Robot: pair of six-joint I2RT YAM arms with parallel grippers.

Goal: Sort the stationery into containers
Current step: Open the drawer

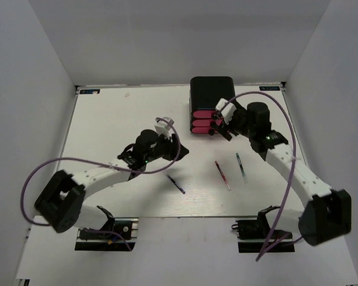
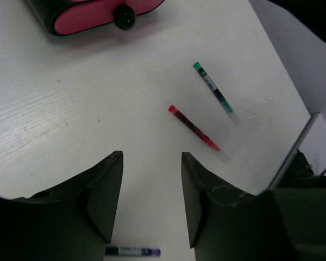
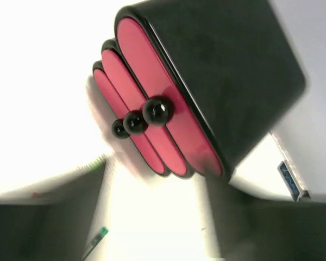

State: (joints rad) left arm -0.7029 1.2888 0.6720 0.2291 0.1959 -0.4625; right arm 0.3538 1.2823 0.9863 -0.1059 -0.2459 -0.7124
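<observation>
Nearest the worktop's (image 1: pixel 119 119) near edge, about midway along it, lies a dark blue pen (image 1: pixel 175 183), slanted. A little further in and to its right lie a red pen (image 1: pixel 222 174) and a green pen (image 1: pixel 241 168), close side by side but apart, both pointing roughly towards the far edge. The left gripper (image 2: pixel 151 163) hangs over the middle of the worktop, left of the pens, released: its fingers (image 2: pixel 106 190) stand apart with only bare worktop between them. Further back, the right gripper (image 1: pixel 222 127) sits just in front of the pink drawers (image 3: pixel 146 92). Its wrist view is blurred, but the jaws appear spread and carry nothing. All three drawers look pushed in, their black knobs (image 3: pixel 156 110) in a row. They sit in the black cabinet (image 1: pixel 212 89), which stands against the far edge, right of centre.
</observation>
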